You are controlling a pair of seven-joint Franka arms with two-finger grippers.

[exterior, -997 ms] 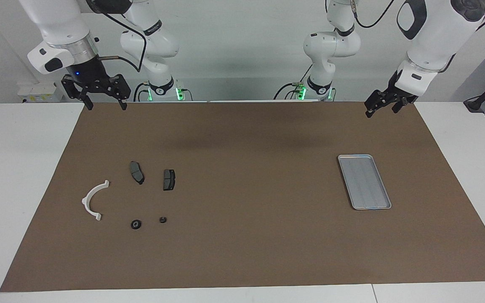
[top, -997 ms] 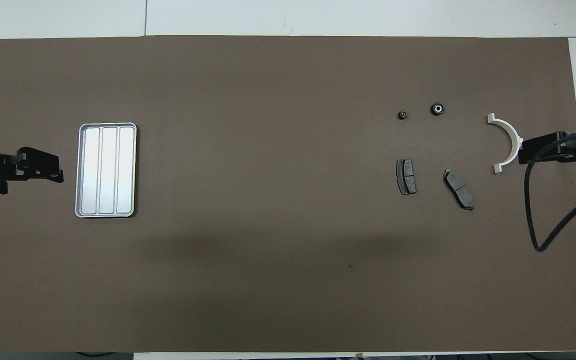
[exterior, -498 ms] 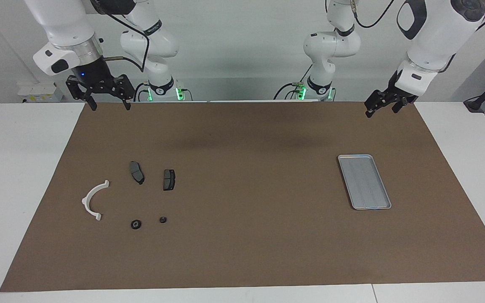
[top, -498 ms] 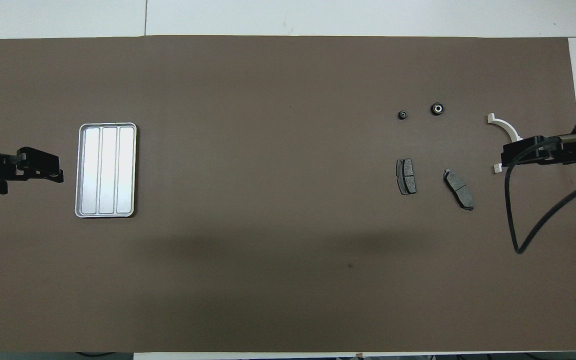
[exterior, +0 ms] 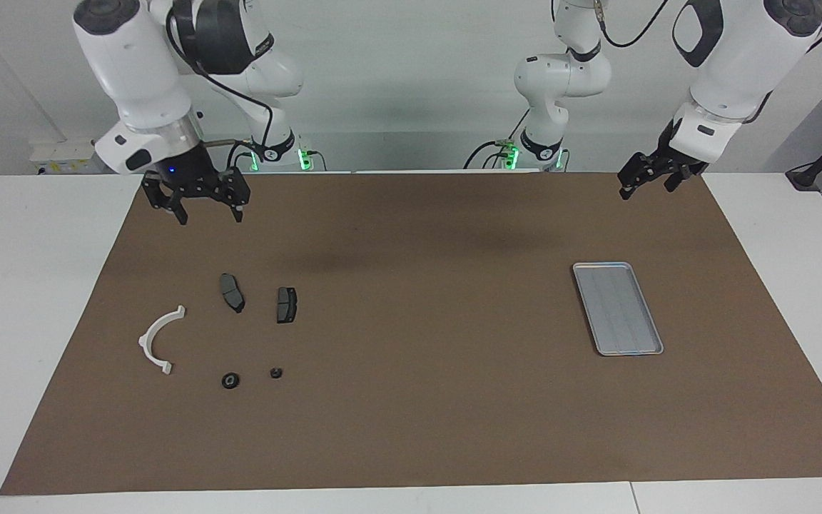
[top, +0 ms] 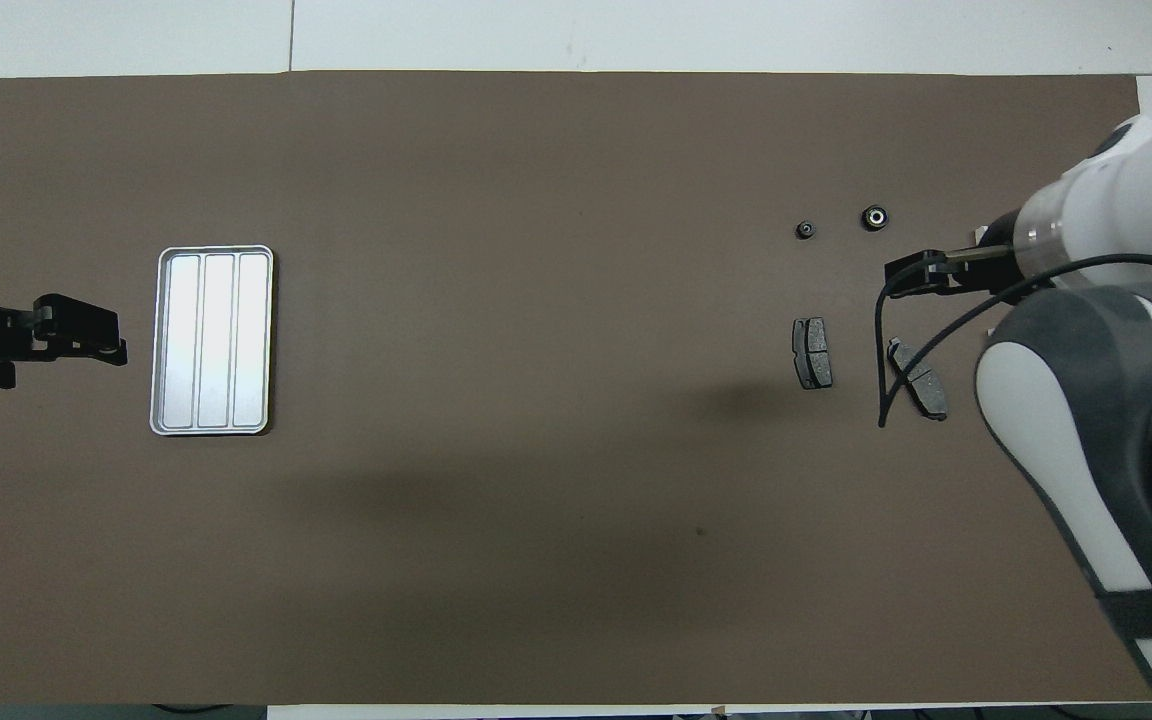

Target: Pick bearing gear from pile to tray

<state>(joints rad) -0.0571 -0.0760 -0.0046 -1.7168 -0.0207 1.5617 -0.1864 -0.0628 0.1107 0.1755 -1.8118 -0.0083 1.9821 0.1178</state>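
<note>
The pile lies on the brown mat toward the right arm's end: a white plastic arc [exterior: 159, 338], two dark grey pads [exterior: 232, 292] [exterior: 286, 304], and two small black round parts [exterior: 230, 380] [exterior: 276, 372]. The round parts also show in the overhead view [top: 874, 217] [top: 806, 230]; which one is the bearing gear I cannot tell. My right gripper [exterior: 210, 214] [top: 911, 271] hangs open and empty over the mat, above the pile. The silver tray [exterior: 600, 265] [top: 214, 248] lies empty toward the left arm's end. My left gripper [exterior: 645, 189] [top: 86, 335] waits open, raised beside the tray.
The brown mat [exterior: 418, 400] covers most of the white table. In the overhead view the right arm and its black cable [top: 886, 360] hide the white arc and part of one pad [top: 921, 380].
The right arm has swung in from the mat's corner toward the pile and come lower. The left arm, the tray and the parts have not moved.
</note>
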